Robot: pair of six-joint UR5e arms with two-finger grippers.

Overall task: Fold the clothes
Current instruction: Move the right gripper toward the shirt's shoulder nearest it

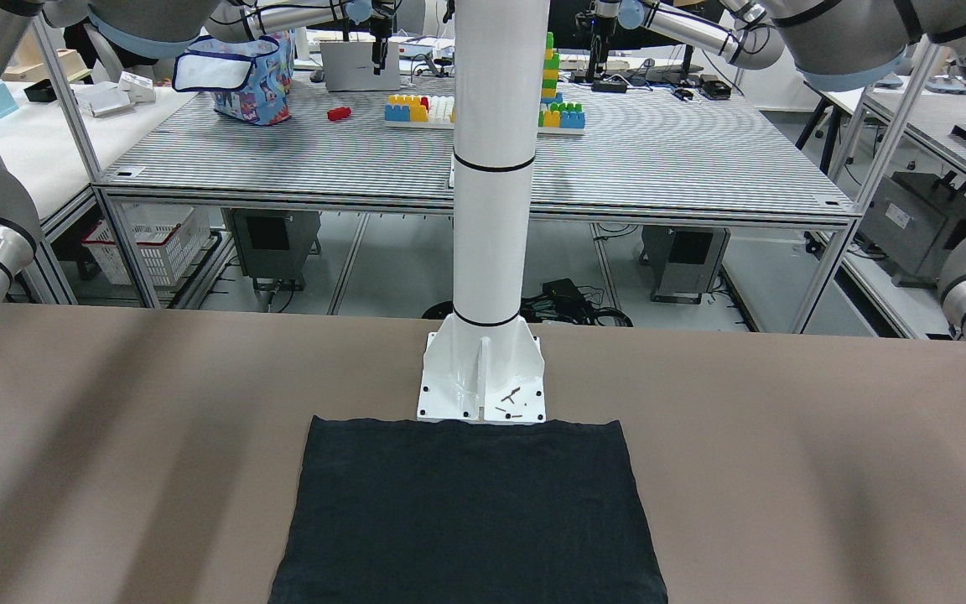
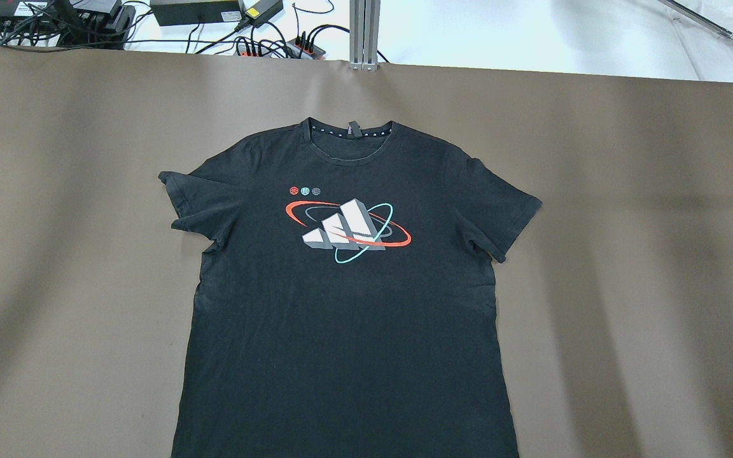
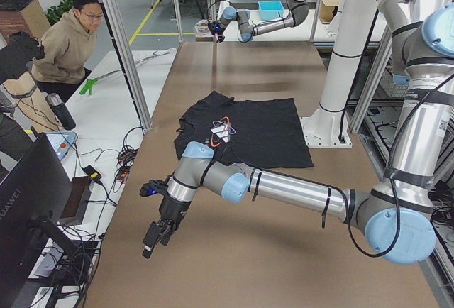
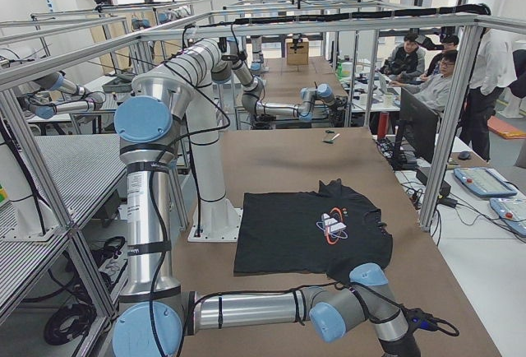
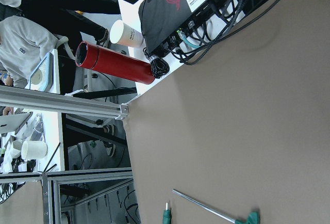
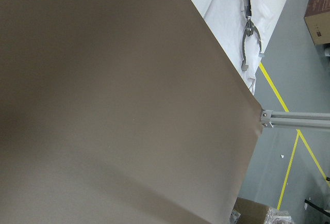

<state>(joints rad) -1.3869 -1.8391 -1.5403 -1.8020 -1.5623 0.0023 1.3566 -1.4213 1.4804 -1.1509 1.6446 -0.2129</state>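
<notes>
Black short-sleeved printed T-shirt (image 2: 341, 331) lies flat, print up, in the middle of the brown bench (image 2: 627, 254), its hem at the white pillar base (image 1: 483, 377). Left claw (image 3: 152, 243) and right claw (image 3: 215, 30) hang over opposite bench ends; the left one is spread, but whether the right is spread or pressed together, I cannot tell.

Black T-shirt (image 2: 347, 318) with a chest logo lies flat, face up, on the brown table (image 2: 55, 254).

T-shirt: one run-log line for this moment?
T-shirt flat, unfolded, print up | left gripper, right gripper off it, left open, right open/shut unclear | fold not started
</notes>
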